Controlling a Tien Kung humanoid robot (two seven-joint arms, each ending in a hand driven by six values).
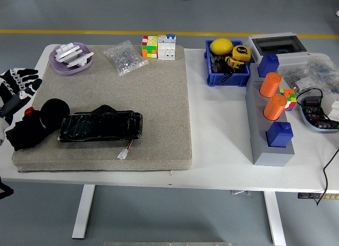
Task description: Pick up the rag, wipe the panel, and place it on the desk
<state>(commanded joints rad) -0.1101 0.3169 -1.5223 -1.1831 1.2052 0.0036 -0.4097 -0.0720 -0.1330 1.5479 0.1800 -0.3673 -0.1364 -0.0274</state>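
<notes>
The left hand [15,89] sat at the 9 o'clock edge of the view, over the bench's [222,134] left border, its black-and-white patterned fingers [24,75] spread loosely and gripping nothing. The right hand was almost out of view.

The black rag [37,124] lay bunched at the left end of the grey mat [132,97], just at 4 o'clock from that hand and apart from its fingers; a small red piece [29,111] showed on top of the cloth. The rag's right side touched the left end of the glossy black panel [100,126], which lay flat and lengthwise along the mat's near half. A thin lead with a white plug [123,154] trailed from the panel's near edge toward 6 o'clock.

At the mat's 11 o'clock corner stood a lilac dish [70,59] of white parts, with a clear bag of small hardware [125,57] beside it and a colour cube [150,46] further along the far edge. Toward 2 o'clock, off the mat, stood a blue bin [228,76] with a yellow ball [221,46], and a grey block [265,145] bearing two orange cylinders [270,85].
</notes>
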